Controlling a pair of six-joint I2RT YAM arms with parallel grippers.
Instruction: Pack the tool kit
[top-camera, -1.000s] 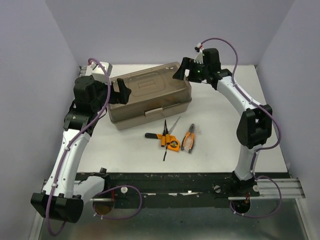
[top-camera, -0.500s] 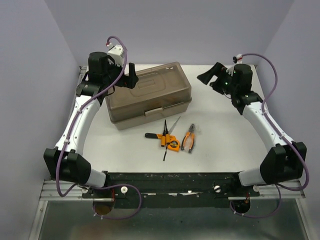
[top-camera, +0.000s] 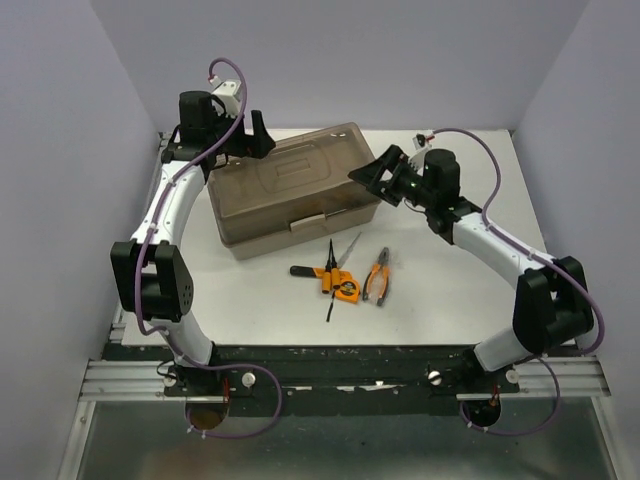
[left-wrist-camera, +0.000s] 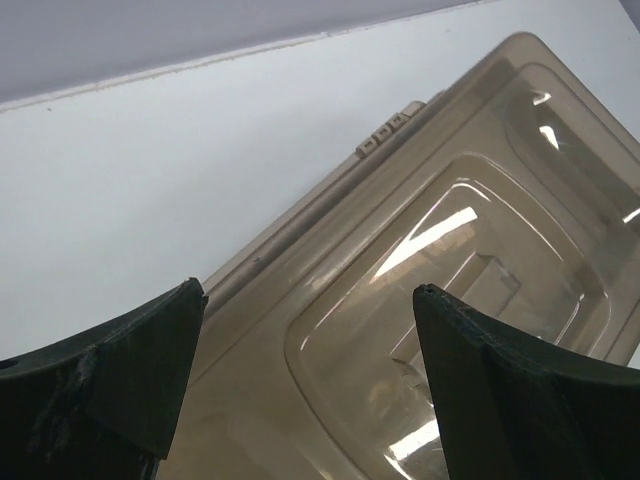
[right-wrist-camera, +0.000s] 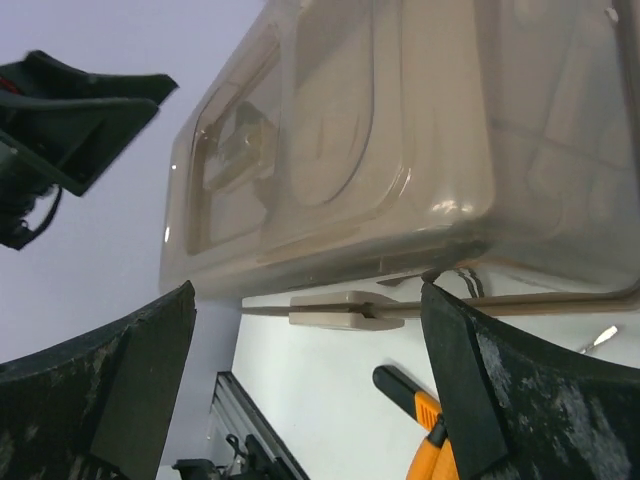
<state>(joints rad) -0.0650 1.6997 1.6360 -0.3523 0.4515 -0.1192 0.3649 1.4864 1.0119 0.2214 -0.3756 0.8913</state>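
Observation:
The tool kit's beige toolbox (top-camera: 295, 190) stands at the back of the table with its smoky brown lid (left-wrist-camera: 450, 230) down and its latch (top-camera: 312, 221) facing the front. In front of it lie an orange-and-black screwdriver (top-camera: 308, 271), a tape measure (top-camera: 346, 289), pliers (top-camera: 378, 276) and a thin black screwdriver (top-camera: 329, 300). My left gripper (top-camera: 258, 135) (left-wrist-camera: 310, 290) hovers open over the box's back left corner. My right gripper (top-camera: 372, 172) (right-wrist-camera: 308, 290) is open beside the box's right end (right-wrist-camera: 400, 130), with the latch (right-wrist-camera: 345, 310) showing between its fingers.
Purple-grey walls close in the white table (top-camera: 440, 290) on three sides. The arms' black mounting rail (top-camera: 350, 360) runs along the near edge. A pointed grey tool (top-camera: 348, 250) lies just behind the tape measure.
My left arm has swung from the box's left side up to its back left corner. My right gripper pulled away to the right, then came back beside the box's right end. Both stay open.

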